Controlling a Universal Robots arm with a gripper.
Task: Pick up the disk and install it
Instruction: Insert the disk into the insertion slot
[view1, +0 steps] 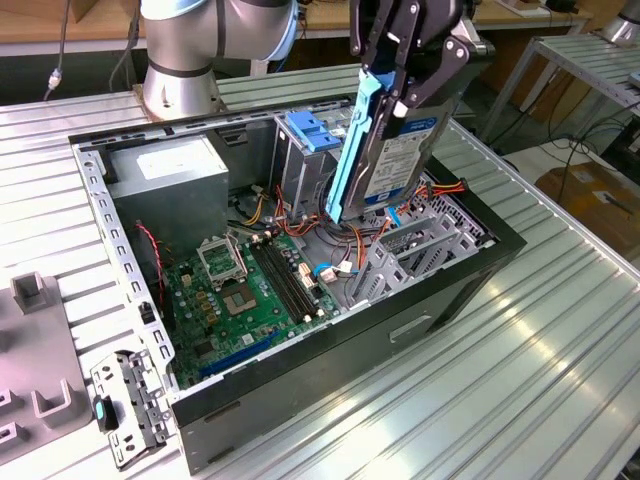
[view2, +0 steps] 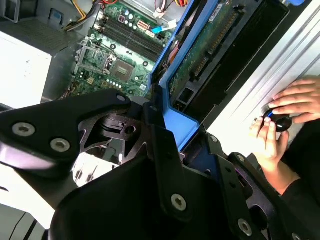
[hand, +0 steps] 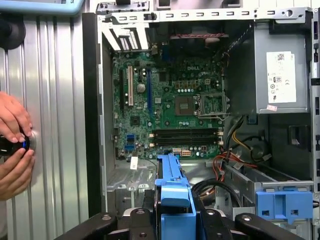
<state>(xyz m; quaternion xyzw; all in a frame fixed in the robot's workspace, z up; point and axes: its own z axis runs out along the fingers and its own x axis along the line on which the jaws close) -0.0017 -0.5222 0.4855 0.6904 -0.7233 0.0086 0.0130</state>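
- The gripper (view1: 398, 92), black and angular, has its fingers clamped on the disk (view1: 398, 165) and holds it upright, on edge, over the open computer case (view1: 350, 372).
- The disk is a flat dark rectangle with a smooth bright blue plastic rail along its edge.
- Inside the case lies a green motherboard (view1: 240, 290), beside a grey metal power supply box (view1: 170, 180).
- The case stands on a ribbed, shiny metal table (view1: 540, 380).
- A person's hands (view2: 300, 97) rest on the table beside the case, around a small black object.

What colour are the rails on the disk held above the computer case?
Bright blue rails frame the dark disk; the exterior view shows this best.
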